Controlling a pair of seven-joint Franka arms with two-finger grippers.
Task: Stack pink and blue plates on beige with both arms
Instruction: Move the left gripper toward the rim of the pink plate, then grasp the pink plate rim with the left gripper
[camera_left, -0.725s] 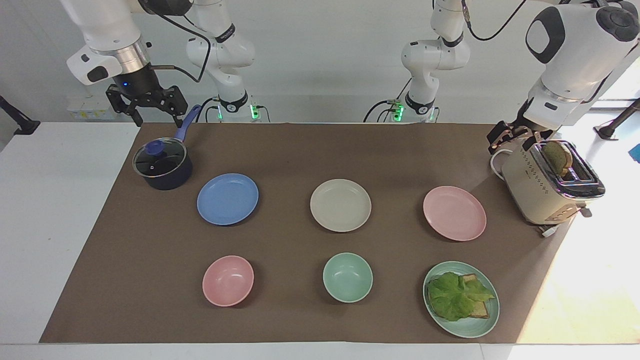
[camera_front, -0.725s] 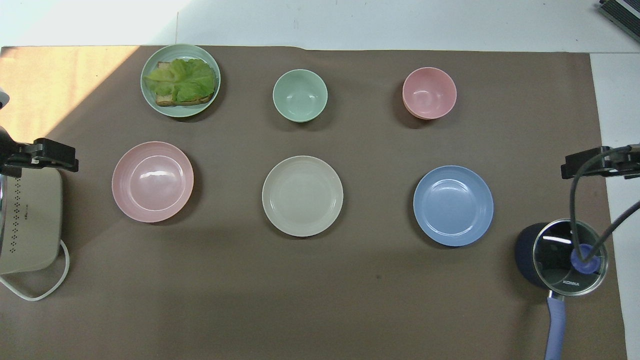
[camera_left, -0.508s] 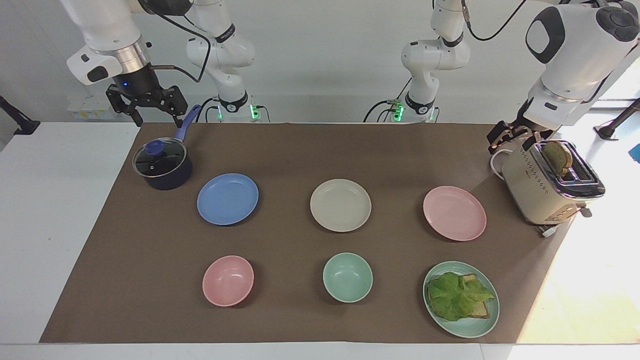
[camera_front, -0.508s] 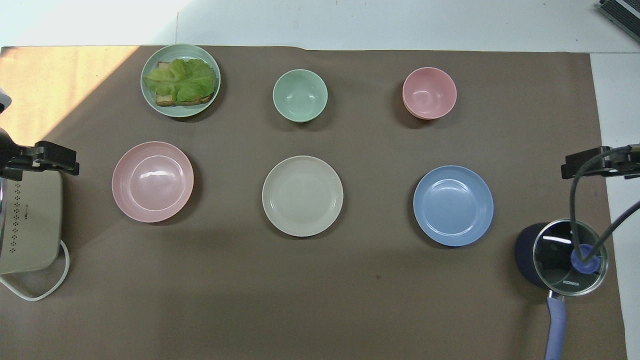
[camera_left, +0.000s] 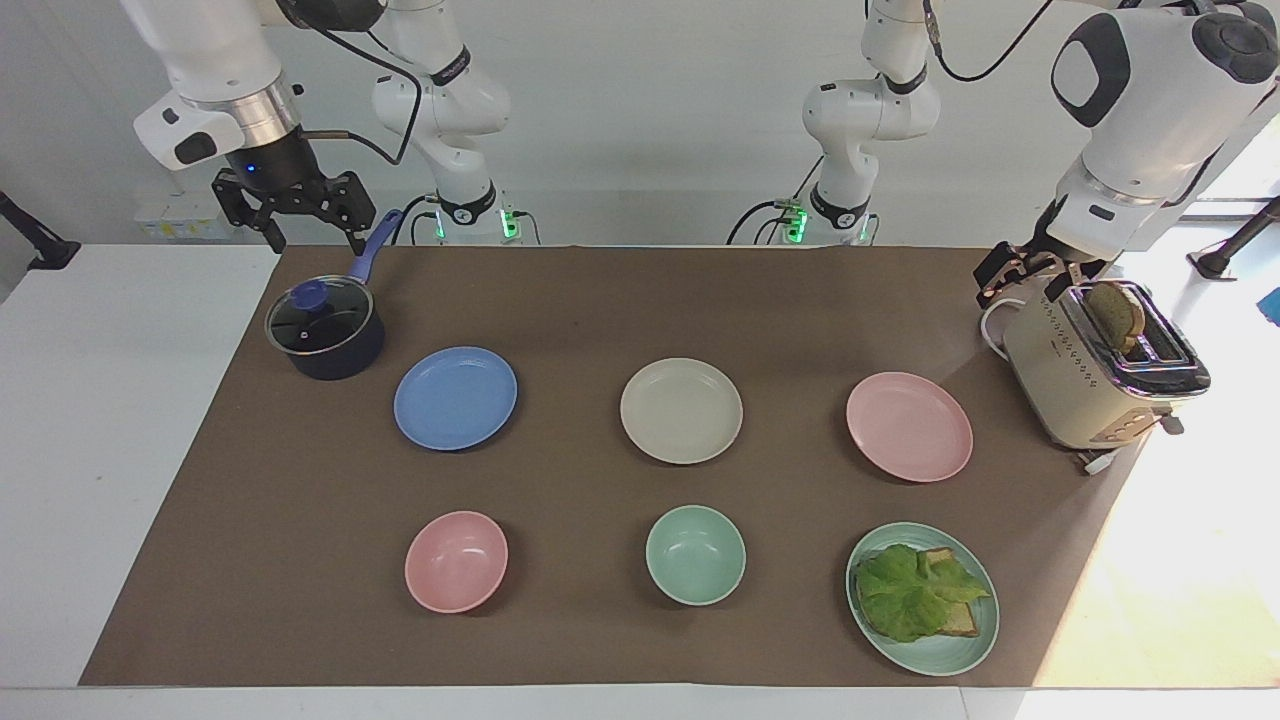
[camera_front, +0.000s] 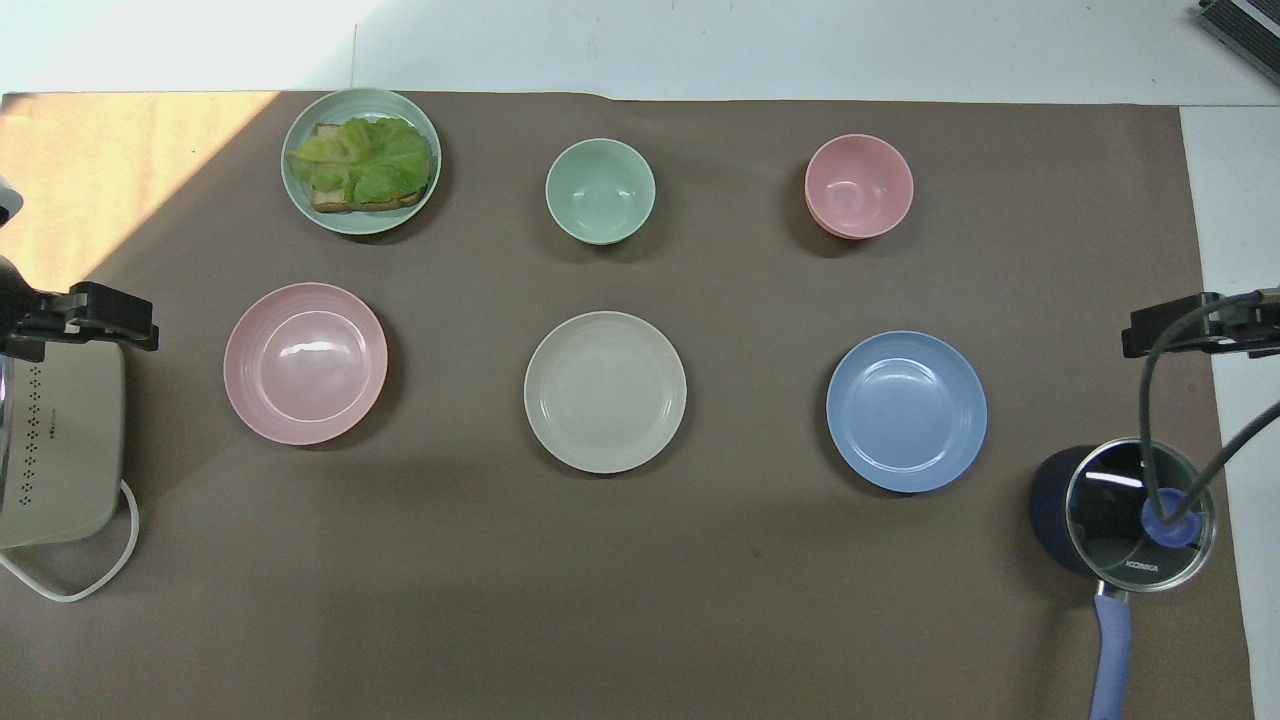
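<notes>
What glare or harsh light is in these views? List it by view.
Facing view: sunlight washes out the mat corner beside the toaster and the lettuce plate. Overhead view: the same bright patch on the mat near that plate; a ceiling-light glint on the pink plate and on the pot lid.

Glossy white jointed arms (camera_left: 1150, 100), dark grey joint caps, black cables, black fingered hands (camera_left: 296, 215).

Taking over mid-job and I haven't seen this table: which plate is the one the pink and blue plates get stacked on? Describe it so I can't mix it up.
On the brown mat, the row of three plates nearer to the robots runs blue plate, beige plate, pink plate. The beige plate is the middle one, bare, with the green bowl just farther from the robots. It is the only cream-coloured plate; the cream toaster is boxy.
</notes>
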